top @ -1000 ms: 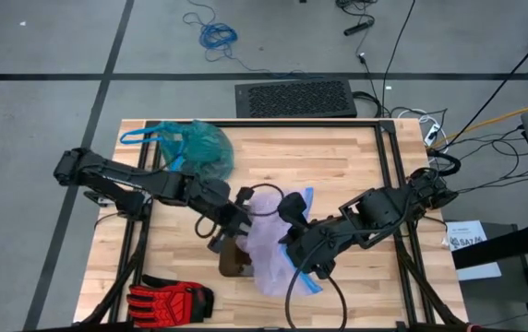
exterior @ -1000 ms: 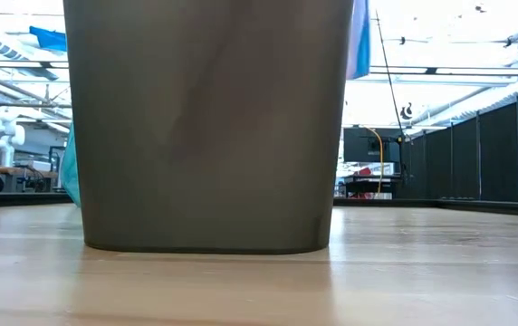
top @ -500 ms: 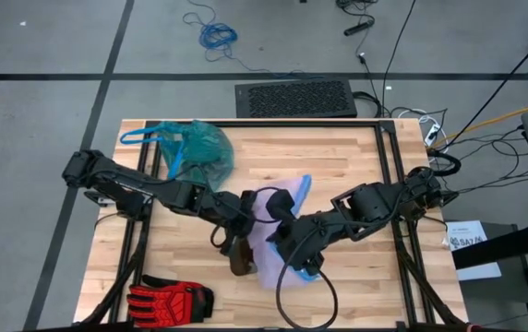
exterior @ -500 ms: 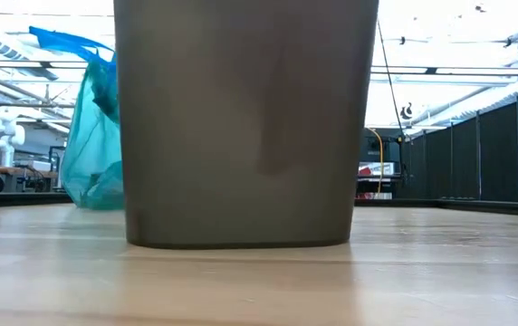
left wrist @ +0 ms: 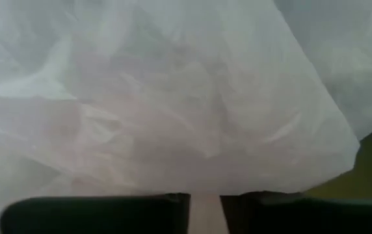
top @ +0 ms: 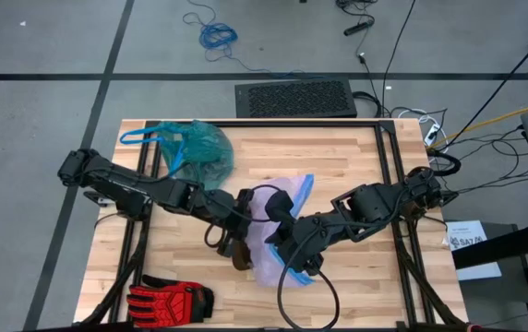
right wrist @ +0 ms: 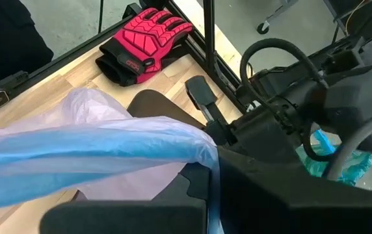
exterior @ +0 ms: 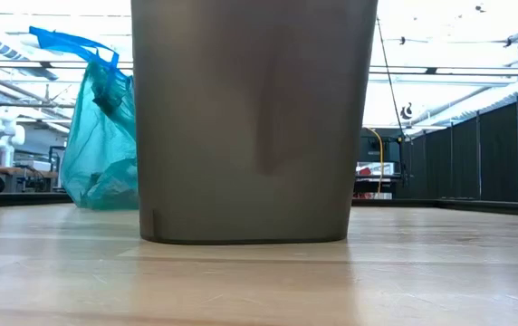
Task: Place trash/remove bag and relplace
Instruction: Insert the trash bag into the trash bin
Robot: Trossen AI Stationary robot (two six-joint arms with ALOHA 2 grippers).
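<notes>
The brown bin stands on its base at mid-table. A pale lilac bag with a blue rim is draped over the bin's top. My right gripper is shut on that rim. My left gripper is against the lilac film from the table's left, its fingers a narrow gap apart. The teal bag sits bunched on the table's far left, blue loops up. The trash is out of view. My right gripper pinches the lilac bag's blue rim between its two fingers, coming slantwise from the table's right. The rim runs drawn out from the fingers, held above the bin's brown edge. My left gripper has lilac film across its fingertips; I cannot tell whether any is pinched.
A red-and-black glove lies at the table's near left corner. Black frame rails run along the table's sides and far edge. Bare wood shows at the far right and near right.
The bin has slid toward the table's right and a little farther off, so the teal bag now shows beside it in the low view. The lilac bag's blue rim has risen and spread out toward the far edge.
</notes>
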